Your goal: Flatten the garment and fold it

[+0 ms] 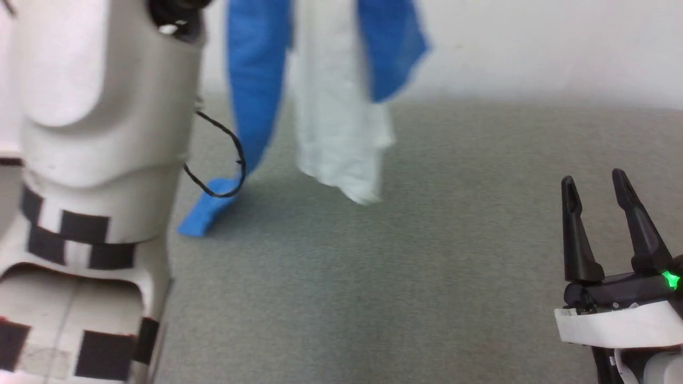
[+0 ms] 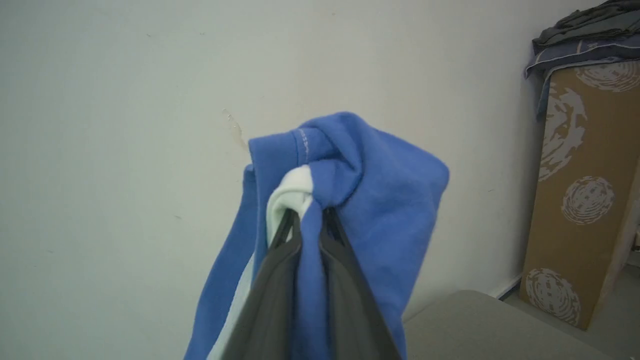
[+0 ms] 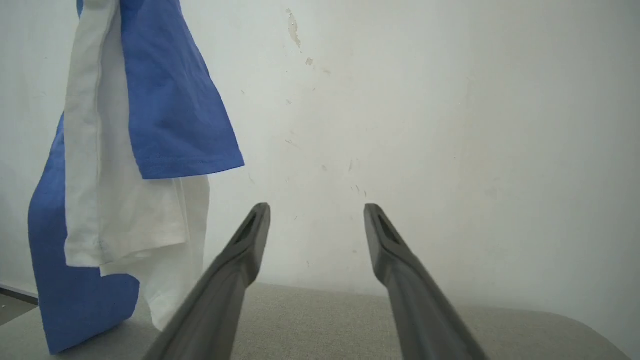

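The garment [image 1: 331, 106], white with blue sleeves, hangs in the air above the grey table [image 1: 427, 256]; one blue sleeve end [image 1: 205, 213] touches the tabletop. In the left wrist view my left gripper [image 2: 306, 212] is shut on a bunched blue and white fold of the garment [image 2: 380, 185]. My pale left forearm [image 1: 90, 160] rises at the left of the head view. My right gripper [image 1: 595, 184] stands open at the lower right, nothing between its fingers. In the right wrist view the right gripper [image 3: 316, 210] points at the wall, the garment [image 3: 130, 150] hanging to its left.
A white wall [image 1: 533, 48] runs behind the table. A black cable [image 1: 224, 160] loops off my left arm near the hanging sleeve. In the left wrist view a brown patterned cardboard box [image 2: 580, 200] stands at the right with dark clothes [image 2: 585, 35] piled on top.
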`<state>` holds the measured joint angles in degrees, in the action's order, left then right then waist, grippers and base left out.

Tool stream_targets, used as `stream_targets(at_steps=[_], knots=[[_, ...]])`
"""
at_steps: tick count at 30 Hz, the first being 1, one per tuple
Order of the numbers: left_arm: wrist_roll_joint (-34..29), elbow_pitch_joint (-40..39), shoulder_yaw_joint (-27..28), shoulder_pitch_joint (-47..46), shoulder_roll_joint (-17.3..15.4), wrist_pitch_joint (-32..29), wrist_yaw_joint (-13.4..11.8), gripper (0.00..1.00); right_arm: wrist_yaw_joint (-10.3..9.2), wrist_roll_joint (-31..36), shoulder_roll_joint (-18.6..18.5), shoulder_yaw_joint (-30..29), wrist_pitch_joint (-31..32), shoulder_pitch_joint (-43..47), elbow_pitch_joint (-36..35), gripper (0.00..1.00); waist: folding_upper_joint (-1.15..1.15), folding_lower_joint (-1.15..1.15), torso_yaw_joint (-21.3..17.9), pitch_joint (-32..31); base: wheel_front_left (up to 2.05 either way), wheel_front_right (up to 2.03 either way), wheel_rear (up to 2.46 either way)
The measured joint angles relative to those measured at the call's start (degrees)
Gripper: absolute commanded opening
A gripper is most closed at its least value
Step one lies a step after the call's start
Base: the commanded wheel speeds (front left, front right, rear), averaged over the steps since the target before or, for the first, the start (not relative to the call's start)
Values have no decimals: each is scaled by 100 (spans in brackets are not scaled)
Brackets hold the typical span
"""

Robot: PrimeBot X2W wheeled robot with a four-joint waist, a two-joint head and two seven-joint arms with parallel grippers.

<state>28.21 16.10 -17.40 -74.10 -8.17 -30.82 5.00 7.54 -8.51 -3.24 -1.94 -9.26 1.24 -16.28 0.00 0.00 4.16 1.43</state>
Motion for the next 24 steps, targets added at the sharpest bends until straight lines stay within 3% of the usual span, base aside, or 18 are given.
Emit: stream_targets(at_steps=[5, 11, 14, 20, 24], knots=[[334, -175, -196, 228, 371, 29, -62, 0, 0, -1, 8, -56, 24, 3, -4, 100, 0, 0, -369, -30, 0, 0, 0], [516, -423, -760, 942, 481, 263, -193, 0, 0, -3, 10, -89, 52, 3, 0, 100, 0, 0, -766, 19, 0, 0, 0], [293, -353, -1241, 1491, 492, 561, -211, 0, 0, -10, 11, -55, 54, 1, 18, 100, 0, 1, -924, 63, 0, 0, 0], [-91, 535, -1914, 2904, 453, 1139, -339, 0, 0, -22, 14, 38, 67, -10, 59, 100, 0, 1, -1197, 146, 0, 0, 0], [-154, 1388, -2071, 3685, 452, 1493, -610, 0, 0, -22, 8, 31, 85, -10, 76, 100, 0, 1, -1342, 209, 0, 0, 0]])
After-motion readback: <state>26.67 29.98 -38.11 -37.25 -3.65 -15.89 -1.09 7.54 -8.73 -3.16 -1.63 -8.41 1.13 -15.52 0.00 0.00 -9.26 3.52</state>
